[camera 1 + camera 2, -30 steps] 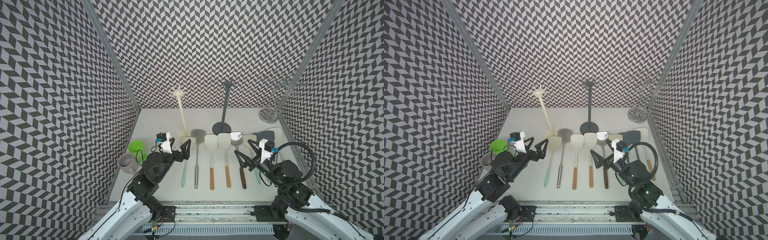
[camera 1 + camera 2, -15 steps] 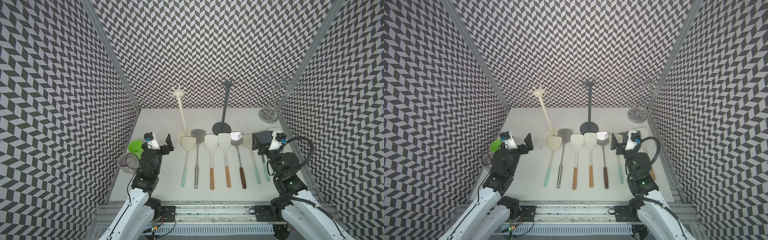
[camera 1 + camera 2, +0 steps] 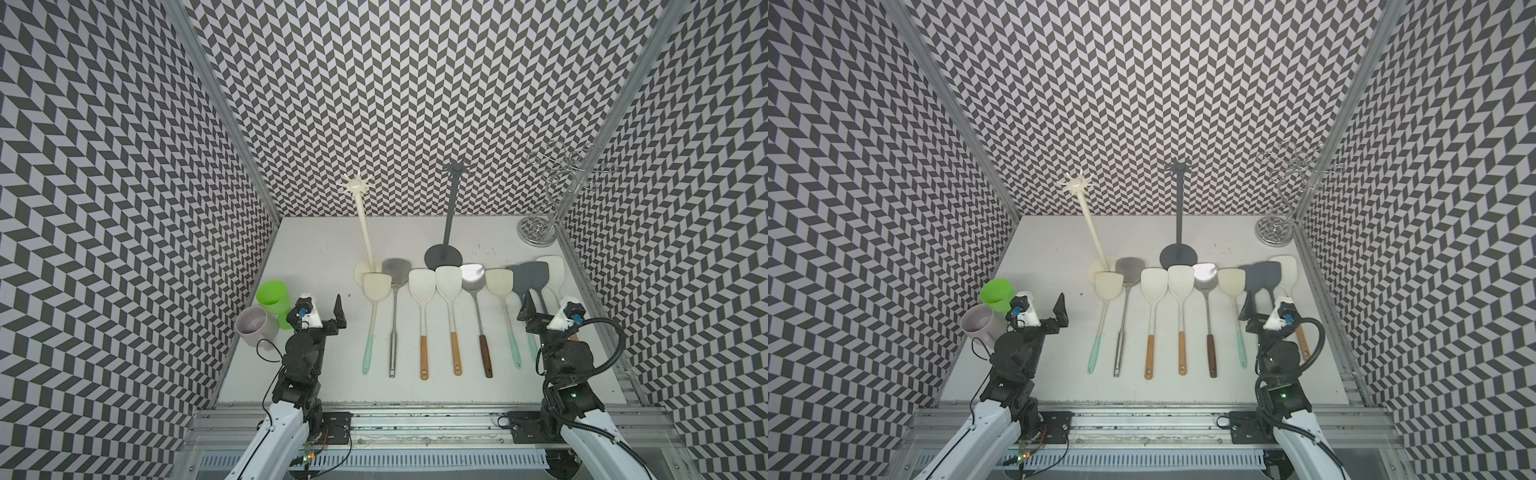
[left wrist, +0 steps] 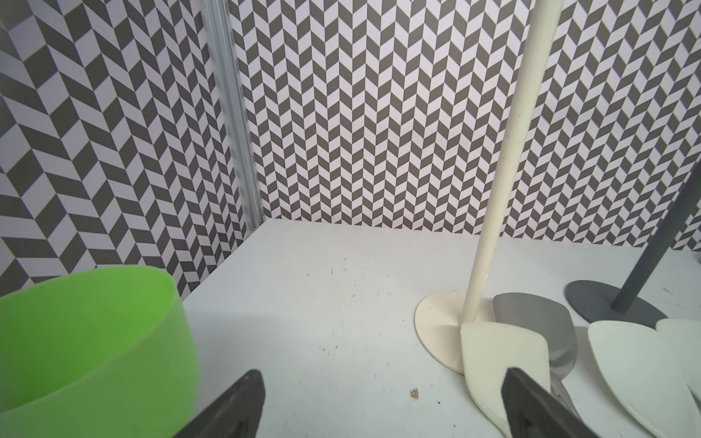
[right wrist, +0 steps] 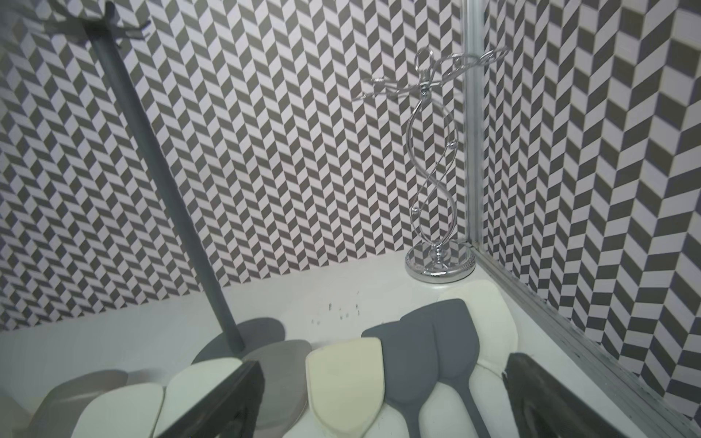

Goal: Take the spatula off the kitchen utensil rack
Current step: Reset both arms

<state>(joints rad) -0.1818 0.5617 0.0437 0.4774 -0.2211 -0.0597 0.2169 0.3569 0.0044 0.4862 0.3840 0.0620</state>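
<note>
Progress: judging the task as not yet done. Nothing is hanging from any hook on the three stands in a top view:
- the cream plastic rack with a star-shaped hook crown (image 3: 363,220), upper centre
- the matte dark-grey post rack on a round disc foot (image 3: 448,216), just right of it
- the twisted chrome wire rack (image 3: 555,195), upper right corner

The row of flat spatulas (image 3: 448,282) is lying across the middle of the frame on the white, lightly speckled table (image 3: 316,249). Their blades are pointing toward the racks, and some are overlapping the cream and grey feet. Cannot tell which of them is the task's spatula.

Materials: most blades are looking like matte cream or dark-grey plastic or silicone. Two are looking like metal, one dull grey and one mirror-bright. Handles are showing as wood, mint-green tips and steel.

Claws: the left gripper (image 4: 382,379) is hovering at lower left beside the translucent green plastic cup (image 3: 272,293), jaws spread wide, gripping nothing. The right gripper (image 5: 383,360) is hovering at lower right above the row's right end, equally wide and empty.

Remaining: by my reading, hanging the spatula on a rack.
</note>
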